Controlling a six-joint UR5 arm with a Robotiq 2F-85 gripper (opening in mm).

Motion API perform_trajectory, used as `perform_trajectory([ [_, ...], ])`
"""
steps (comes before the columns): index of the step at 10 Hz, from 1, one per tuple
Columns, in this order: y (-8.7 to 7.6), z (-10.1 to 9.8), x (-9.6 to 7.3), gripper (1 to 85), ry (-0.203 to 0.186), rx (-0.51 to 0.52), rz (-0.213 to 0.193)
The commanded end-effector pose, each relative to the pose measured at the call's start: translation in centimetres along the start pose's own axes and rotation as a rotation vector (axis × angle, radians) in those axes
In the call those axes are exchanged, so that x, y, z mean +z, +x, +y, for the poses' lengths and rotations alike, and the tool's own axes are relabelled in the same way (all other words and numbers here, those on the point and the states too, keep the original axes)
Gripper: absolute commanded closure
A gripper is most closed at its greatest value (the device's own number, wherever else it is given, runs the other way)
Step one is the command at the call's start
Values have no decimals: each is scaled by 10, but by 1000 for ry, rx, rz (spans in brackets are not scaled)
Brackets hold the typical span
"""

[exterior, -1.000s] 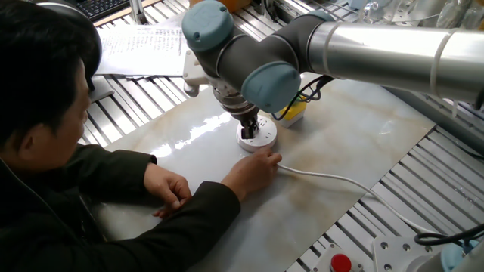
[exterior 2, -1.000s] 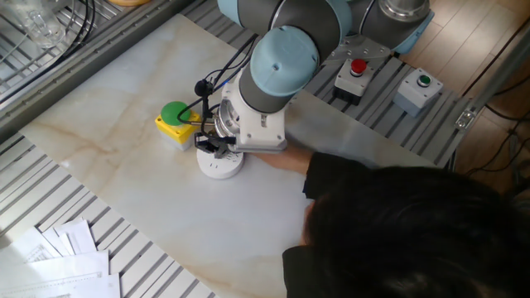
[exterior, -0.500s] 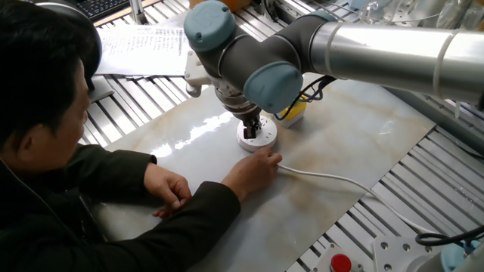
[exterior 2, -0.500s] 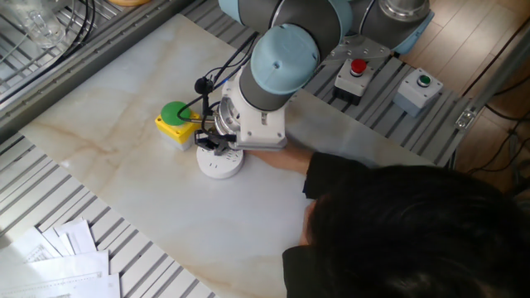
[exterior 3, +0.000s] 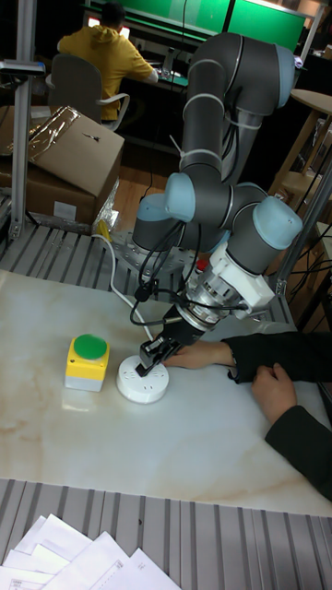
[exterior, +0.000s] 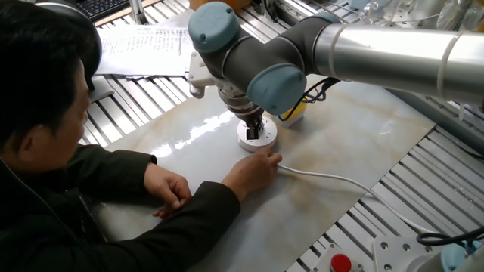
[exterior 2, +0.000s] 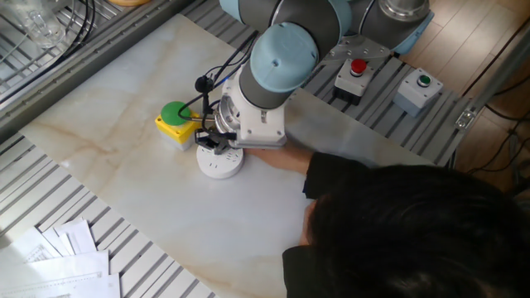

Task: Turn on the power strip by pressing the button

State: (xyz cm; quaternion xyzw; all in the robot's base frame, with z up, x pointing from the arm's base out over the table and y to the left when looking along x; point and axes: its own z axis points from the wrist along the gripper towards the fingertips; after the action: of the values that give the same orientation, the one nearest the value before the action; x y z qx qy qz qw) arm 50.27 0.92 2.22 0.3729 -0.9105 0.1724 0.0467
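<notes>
The power strip (exterior: 262,140) (exterior 2: 222,165) (exterior 3: 140,384) is a round white puck lying on the marble board, and its white cable (exterior: 327,177) runs off to the right. My gripper (exterior: 253,131) (exterior 2: 210,143) (exterior 3: 145,363) points down at the puck's top face, with the dark fingertips together and resting on it. In the tall fixed view the fingers read as one dark wedge with no gap. The button itself is hidden under the fingers. A person's hand (exterior: 255,166) (exterior 3: 197,355) rests against the puck's side where the cable leaves it.
A yellow box with a green dome (exterior 2: 175,123) (exterior 3: 87,362) stands right beside the puck. The person's other hand (exterior: 170,190) lies on the board. Red (exterior 2: 357,69) and green (exterior 2: 419,86) button boxes sit on the rails beyond. Papers (exterior 2: 58,252) lie at the near corner.
The arm's wrist has shifted a few pixels to the right in one fixed view. The fingertips stay on the power strip, and the person's hand has not moved.
</notes>
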Motion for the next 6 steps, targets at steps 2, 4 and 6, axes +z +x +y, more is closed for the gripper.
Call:
perform_trajectory([
  [2, -2, 13, -16, 847, 23, 43, 47],
  [4, 1, 9, -83, 847, 11, 39, 131],
  [6, 12, -18, -93, 847, -51, -1, 74],
])
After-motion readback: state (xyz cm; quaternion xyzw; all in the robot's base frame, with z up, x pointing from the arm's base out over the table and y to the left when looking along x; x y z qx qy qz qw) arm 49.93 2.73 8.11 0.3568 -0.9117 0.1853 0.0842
